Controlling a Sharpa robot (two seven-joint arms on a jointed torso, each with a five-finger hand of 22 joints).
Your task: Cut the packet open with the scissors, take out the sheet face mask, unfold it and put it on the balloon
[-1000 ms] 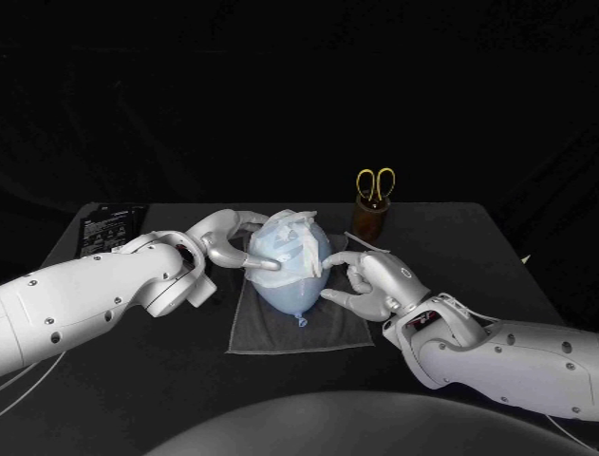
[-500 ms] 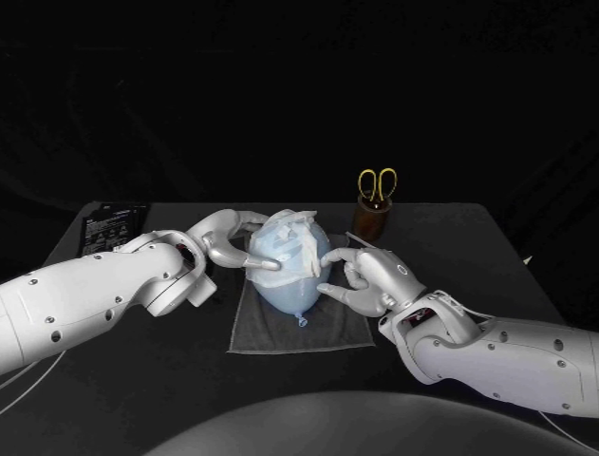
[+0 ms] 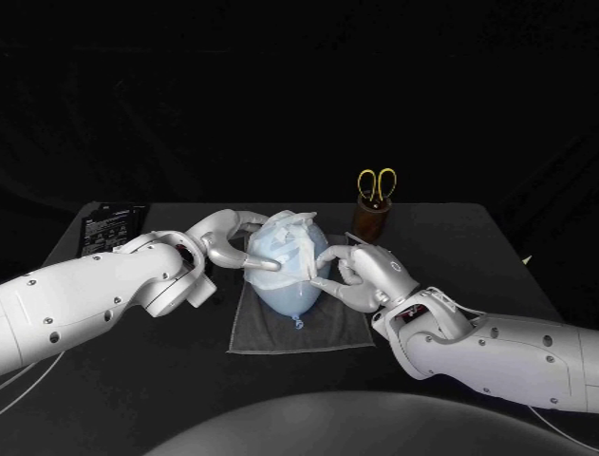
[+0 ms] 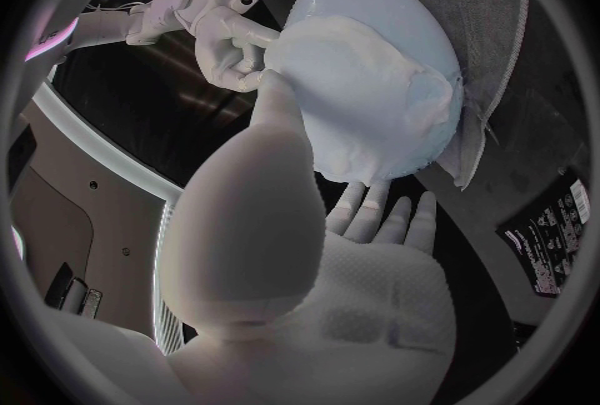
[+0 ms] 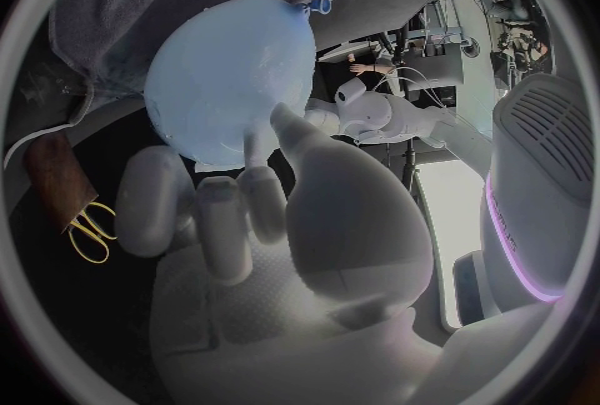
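Step in hand, as I judge it: smoothing the sheet mask down onto the balloon. Mask's already out and draped over the far half, still bunched and creased. The blue knot end, on the near side of both sets of fingers, is bare.

To do this well I'd keep the left hand as the anchor and let the right hand do the pulling. Draw the edge slowly toward the knot, low along the skin. No lifting, or the wet sheet folds back on itself. Light press only, since the balloon can roll on the towel or squirm out from between the hands.

Pose: L arm comes in low, wrist bent, hand cupping the balloon's side. Thumb presses on the mask's rim, and the other fingers lie close together, tucked round behind the balloon, so it's held between them. R forearm is angled in from the opposite side, palm toward the balloon. Thumb and a fingertip meet at the mask's near edge, pinching it as far as I can make out, with the rest curled loosely just beside. The balloon sits between the two hands' fingertips. Scissors stand in their holder, beyond the R fingers, well apart.
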